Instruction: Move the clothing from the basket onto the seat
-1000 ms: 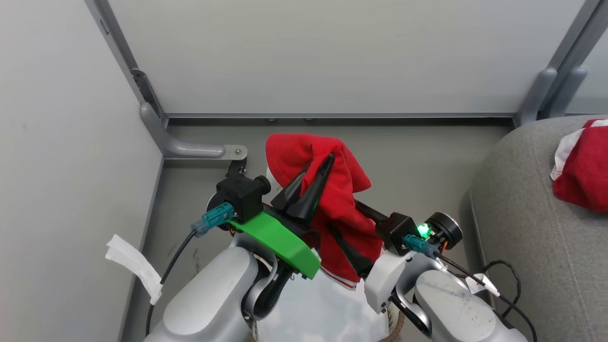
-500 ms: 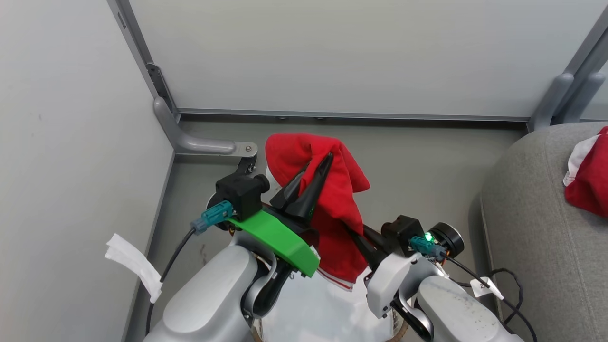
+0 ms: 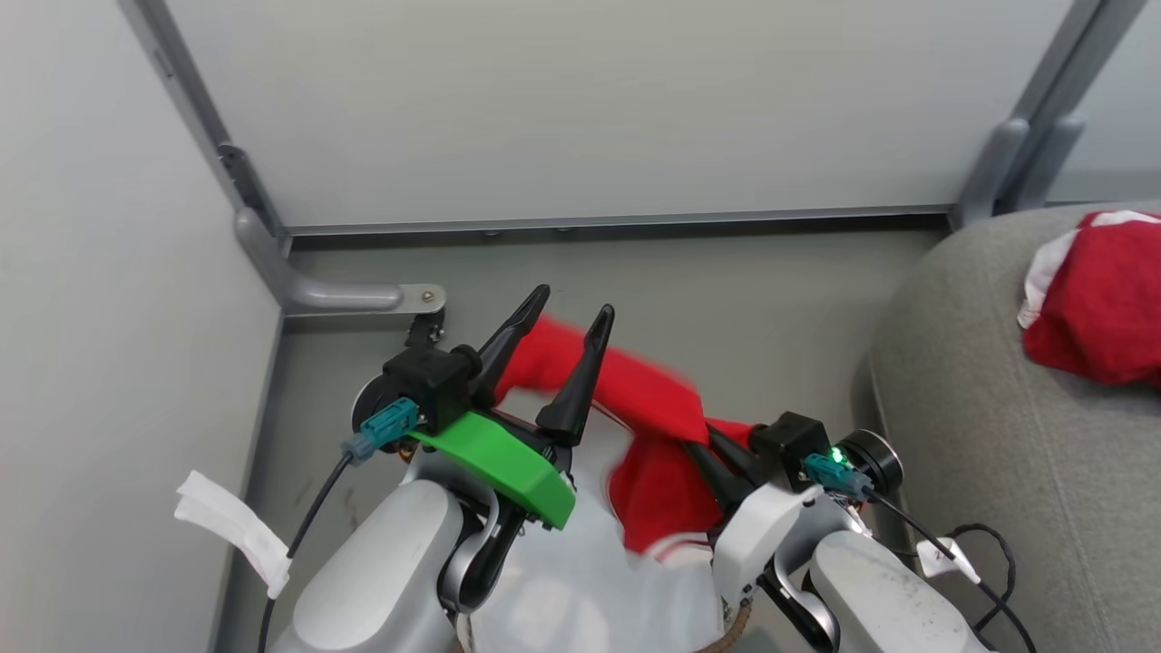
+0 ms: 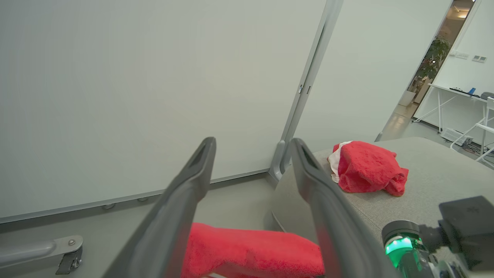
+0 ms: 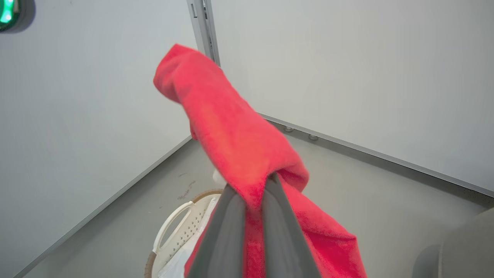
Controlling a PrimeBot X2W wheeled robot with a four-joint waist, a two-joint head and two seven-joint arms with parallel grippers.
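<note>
Grey floor (image 3: pixel 771 299) and pale wall panels (image 3: pixel 580 109) form the background. At centre frame, the right gripper (image 5: pixel 254 185) is clenched on a red garment (image 3: pixel 648 399) above the basket (image 5: pixel 181 227), while the left gripper (image 3: pixel 573 304) is released, its fingers spread and empty. A second red garment (image 3: pixel 1093 322) lies on the seat (image 3: pixel 980 435) at the right edge.

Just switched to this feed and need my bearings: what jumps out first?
A red garment hangs pinched in the right gripper, with the basket below. The left gripper stands open beside the cloth. A second red garment lies on the grey seat at the right.
</note>
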